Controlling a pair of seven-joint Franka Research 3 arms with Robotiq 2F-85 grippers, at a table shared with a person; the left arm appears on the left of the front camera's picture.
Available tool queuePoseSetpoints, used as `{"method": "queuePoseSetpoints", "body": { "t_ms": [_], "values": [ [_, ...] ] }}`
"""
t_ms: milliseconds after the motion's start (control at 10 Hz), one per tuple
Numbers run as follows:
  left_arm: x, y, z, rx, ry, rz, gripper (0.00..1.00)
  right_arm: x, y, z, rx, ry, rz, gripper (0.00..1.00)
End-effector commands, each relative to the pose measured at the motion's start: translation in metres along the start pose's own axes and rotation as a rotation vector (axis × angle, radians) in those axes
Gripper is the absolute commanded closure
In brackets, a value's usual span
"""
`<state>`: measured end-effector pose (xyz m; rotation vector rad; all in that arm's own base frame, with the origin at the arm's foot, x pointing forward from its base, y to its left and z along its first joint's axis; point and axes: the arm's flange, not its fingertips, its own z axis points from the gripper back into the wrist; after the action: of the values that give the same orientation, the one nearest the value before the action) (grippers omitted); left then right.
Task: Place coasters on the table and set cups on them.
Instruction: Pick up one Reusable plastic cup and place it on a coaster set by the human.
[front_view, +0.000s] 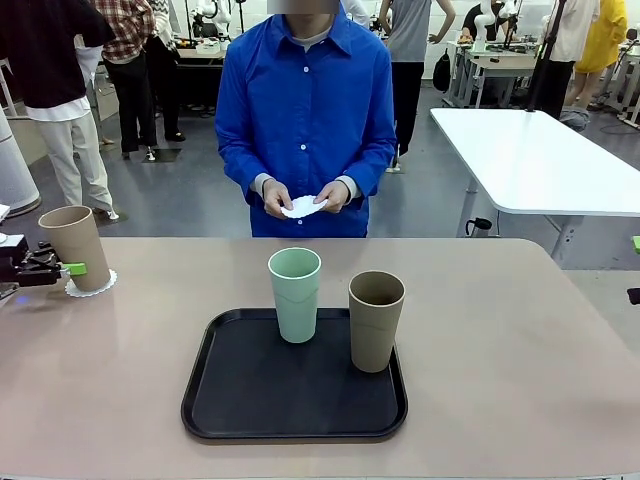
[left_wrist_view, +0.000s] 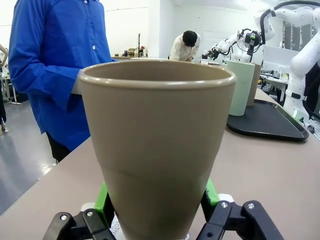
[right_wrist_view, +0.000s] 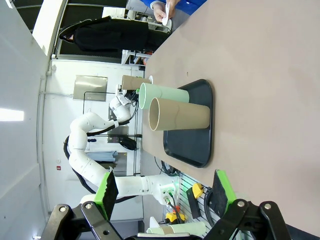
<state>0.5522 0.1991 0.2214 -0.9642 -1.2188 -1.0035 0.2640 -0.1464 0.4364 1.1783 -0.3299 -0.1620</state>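
Tray (front_view: 250, 400) nearest, mint cup (front_view: 295, 293) and tan cup (front_view: 376, 320) standing on it. Far left of tray: left hand (front_view: 72, 268) clamped on second tan cup (front_view: 76, 247), which sits on a coaster (front_view: 95, 288) on the table (front_view: 500, 400). Right hand (right_wrist_view: 162, 192), right of tray: jaws wide, nothing between. Person behind tray holds white coasters (front_view: 303, 207).

Grey floor (front_view: 190, 205), white table (front_view: 530, 160), people (front_view: 70, 100) standing behind.

left tan cup (front_view: 76, 245), right tan cup (front_view: 376, 320), mint cup (front_view: 295, 292), white lacy coaster (front_view: 103, 286), black tray (front_view: 250, 400)
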Motion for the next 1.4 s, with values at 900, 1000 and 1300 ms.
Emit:
{"method": "queuePoseSetpoints", "body": {
  "t_ms": [900, 1000, 1300],
  "values": [
    [-0.009, 0.007, 0.005, -0.037, 0.027, -0.033, 0.00, 0.001, 0.000, 0.000, 0.012, -0.002, -0.001, 0.00],
    [-0.009, 0.007, 0.005, -0.037, 0.031, -0.031, 0.00, 0.001, 0.000, 0.000, 0.012, -0.002, -0.001, 0.00],
    [-0.010, 0.009, 0.006, -0.044, 0.039, -0.023, 0.00, 0.001, 0.000, 0.000, 0.012, -0.002, -0.001, 0.00]
  ]
}}
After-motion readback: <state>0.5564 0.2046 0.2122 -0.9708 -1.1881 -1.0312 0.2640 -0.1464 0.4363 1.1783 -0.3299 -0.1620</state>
